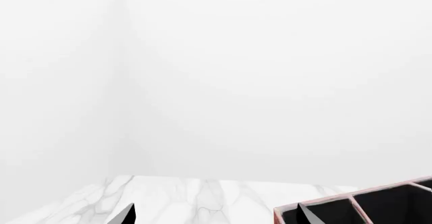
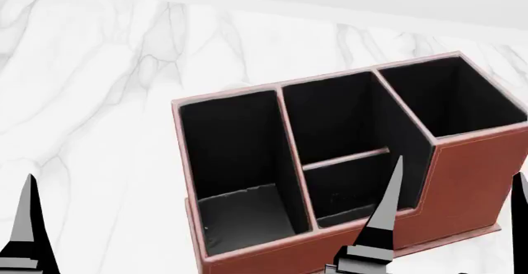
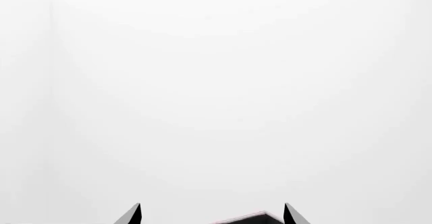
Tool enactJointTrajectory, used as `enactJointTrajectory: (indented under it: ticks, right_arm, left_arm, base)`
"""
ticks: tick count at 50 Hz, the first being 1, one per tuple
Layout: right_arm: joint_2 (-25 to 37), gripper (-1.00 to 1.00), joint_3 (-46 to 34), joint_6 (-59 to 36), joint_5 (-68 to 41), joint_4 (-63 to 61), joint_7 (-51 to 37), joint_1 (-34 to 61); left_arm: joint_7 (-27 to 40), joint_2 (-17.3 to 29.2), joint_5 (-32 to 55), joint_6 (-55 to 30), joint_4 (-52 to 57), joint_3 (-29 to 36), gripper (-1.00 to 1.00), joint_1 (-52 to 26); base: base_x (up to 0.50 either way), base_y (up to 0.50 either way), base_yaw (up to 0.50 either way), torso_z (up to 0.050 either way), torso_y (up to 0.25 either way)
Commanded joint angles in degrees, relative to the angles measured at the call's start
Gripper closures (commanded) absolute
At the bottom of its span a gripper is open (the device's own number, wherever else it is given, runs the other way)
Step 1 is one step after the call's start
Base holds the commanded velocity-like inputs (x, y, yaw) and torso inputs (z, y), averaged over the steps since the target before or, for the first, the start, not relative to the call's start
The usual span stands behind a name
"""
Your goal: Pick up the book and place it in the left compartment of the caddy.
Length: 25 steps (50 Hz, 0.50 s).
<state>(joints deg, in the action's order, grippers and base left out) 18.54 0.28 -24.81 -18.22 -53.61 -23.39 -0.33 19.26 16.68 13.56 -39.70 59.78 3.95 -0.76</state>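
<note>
Grippers raised, both spread wide and empty: left gripper (image 2: pixel 206 224), right gripper (image 3: pixel 212 215) above caddy (image 2: pixel 462 181); left compartment (image 2: pixel 235 156) vacant, book unseen.

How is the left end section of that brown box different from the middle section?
The left compartment is one open well down to its floor; the middle section is split by a crossbar. The left compartment's front wall is low, at the caddy's stepped-down front. Both are black-lined with reddish-brown rims, and both look empty.
</note>
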Motion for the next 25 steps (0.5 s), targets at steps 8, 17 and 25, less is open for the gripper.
enactJointTrajectory:
  ticks: [8, 17, 25]
  right_arm:
    - [0.0, -1.00, 0.9, 1.0, -0.3, 0.9, 0.6, 0.2]
    - [0.4, -1.00, 0.5, 1.4, -0.5, 1.2, 0.5, 0.2]
    - [0.7, -1.00, 0.1, 1.0, -1.0, 1.3, 0.3, 0.5]
  left_arm:
    - [0.3, -1.0, 1.0, 2.1, -2.9, -1.3, -1.00, -1.2]
    - [0.7, -0.7, 1.2, 2.7, -3.2, -1.1, -1.00, -1.1]
    - [1.0, -0.5, 1.3, 3.0, -3.6, -0.8, -1.00, -1.1]
  base:
    - [0.00, 0.00, 0.50, 0.000, 0.000]
    - [0.00, 0.00, 0.50, 0.000, 0.000]
    - [0.00, 0.00, 0.50, 0.000, 0.000]
